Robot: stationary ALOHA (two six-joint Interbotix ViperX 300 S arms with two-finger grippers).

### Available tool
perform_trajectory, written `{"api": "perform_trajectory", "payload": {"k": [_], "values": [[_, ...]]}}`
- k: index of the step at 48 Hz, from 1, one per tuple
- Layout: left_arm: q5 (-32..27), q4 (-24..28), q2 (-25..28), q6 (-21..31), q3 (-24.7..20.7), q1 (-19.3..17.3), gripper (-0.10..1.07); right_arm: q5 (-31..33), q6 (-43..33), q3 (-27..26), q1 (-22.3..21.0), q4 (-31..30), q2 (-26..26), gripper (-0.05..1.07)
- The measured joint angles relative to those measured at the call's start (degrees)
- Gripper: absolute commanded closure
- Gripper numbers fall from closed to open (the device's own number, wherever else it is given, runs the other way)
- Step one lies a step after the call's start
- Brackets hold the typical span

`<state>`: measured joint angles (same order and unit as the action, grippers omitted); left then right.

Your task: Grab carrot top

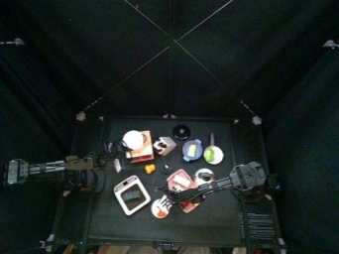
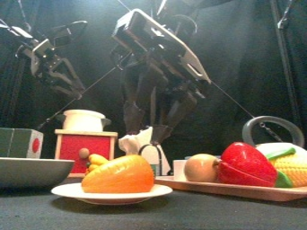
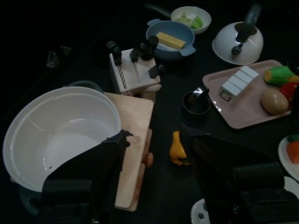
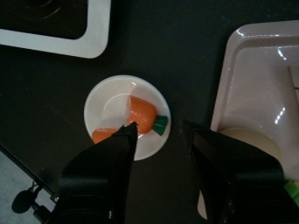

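Note:
In the right wrist view an orange carrot lies on a small white plate, with its green carrot top at the end nearest the jaws. My right gripper hangs just over it, open, and the green top sits in the gap between the two jaws, not gripped. In the front view the carrot rests on the plate near the table's front edge. The top view shows the right gripper reaching in from the right. My left gripper rests at the left, open and holding nothing.
A pink tray with an onion, a red pepper and corn stands right of the plate. A white tray lies on the other side. A white bowl, a wooden box with a red drawer and a kettle stand further off.

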<state>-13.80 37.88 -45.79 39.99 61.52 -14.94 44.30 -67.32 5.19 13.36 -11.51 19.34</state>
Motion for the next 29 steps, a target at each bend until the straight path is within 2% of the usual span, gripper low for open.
{"api": "perform_trajectory", "payload": {"k": [11, 29], "values": [[0.0, 0.1, 0.0, 0.0, 0.1, 0.0, 0.11, 0.3, 0.0, -0.5, 0.1, 0.1, 1.1, 0.04], [-0.1, 0.0, 0.0, 0.0, 0.1, 0.1, 0.11, 0.3, 0.0, -1.1, -0.1, 2.1, 3.3, 0.03]]}}
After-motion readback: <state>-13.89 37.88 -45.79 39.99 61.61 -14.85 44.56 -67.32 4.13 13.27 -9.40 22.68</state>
